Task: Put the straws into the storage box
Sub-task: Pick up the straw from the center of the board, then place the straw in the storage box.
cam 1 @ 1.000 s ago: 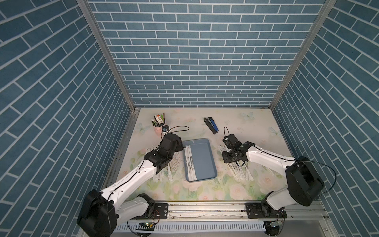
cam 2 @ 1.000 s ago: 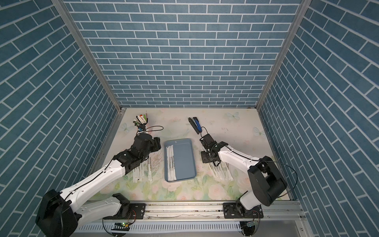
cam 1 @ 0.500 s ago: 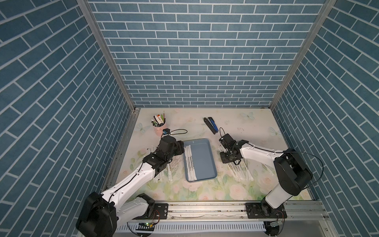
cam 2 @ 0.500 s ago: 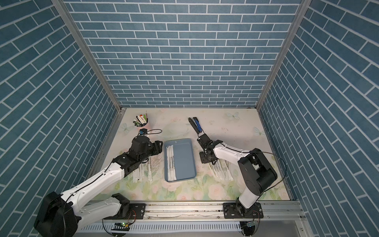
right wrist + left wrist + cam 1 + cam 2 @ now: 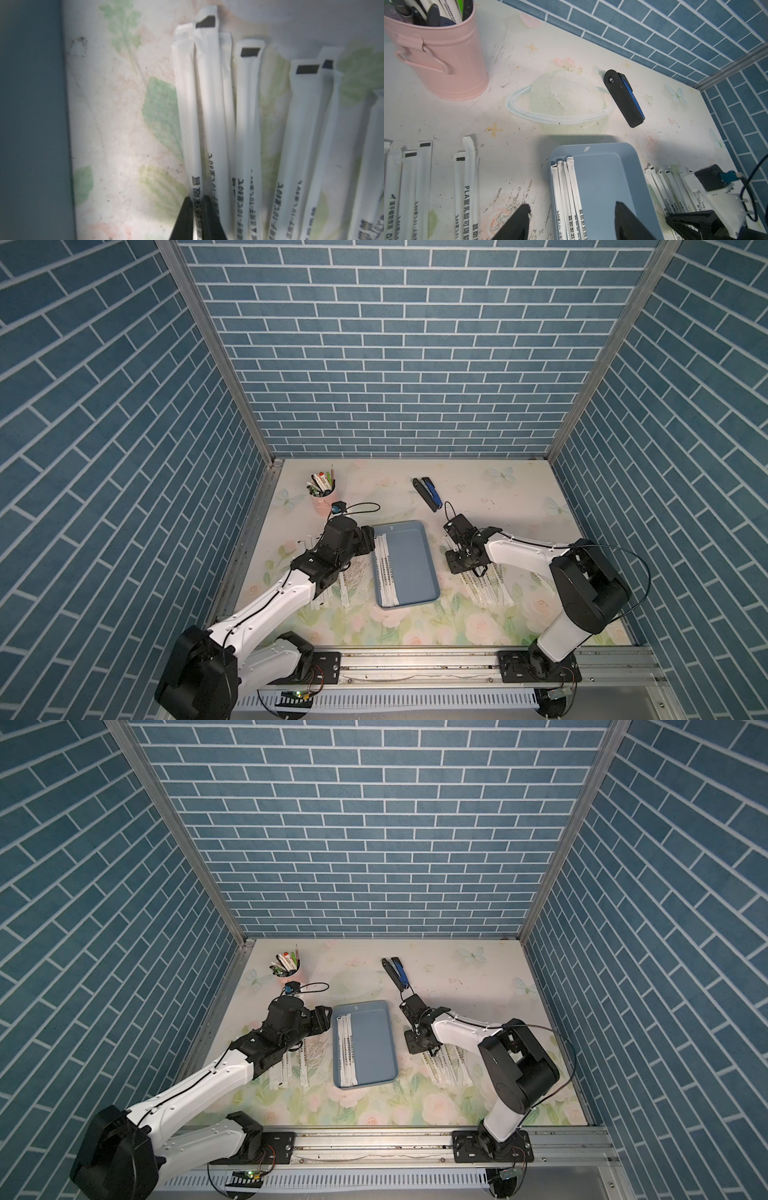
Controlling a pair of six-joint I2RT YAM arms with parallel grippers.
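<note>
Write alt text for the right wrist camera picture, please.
The right gripper is closed on one white paper-wrapped straw, the one nearest the blue-grey storage box, from a row lying on the floral table.

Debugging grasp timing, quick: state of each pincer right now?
Left pincer: open, holding nothing.
Right pincer: closed on one straw.

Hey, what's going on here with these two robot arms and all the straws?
The two arms are loading paper-wrapped straws into the blue-grey storage box. A few straws already lie along one side of it, and more lie in piles on the table on either side. The right gripper is pinched shut on one straw from its pile. The left gripper hangs open over the box's edge, holding nothing.
</note>
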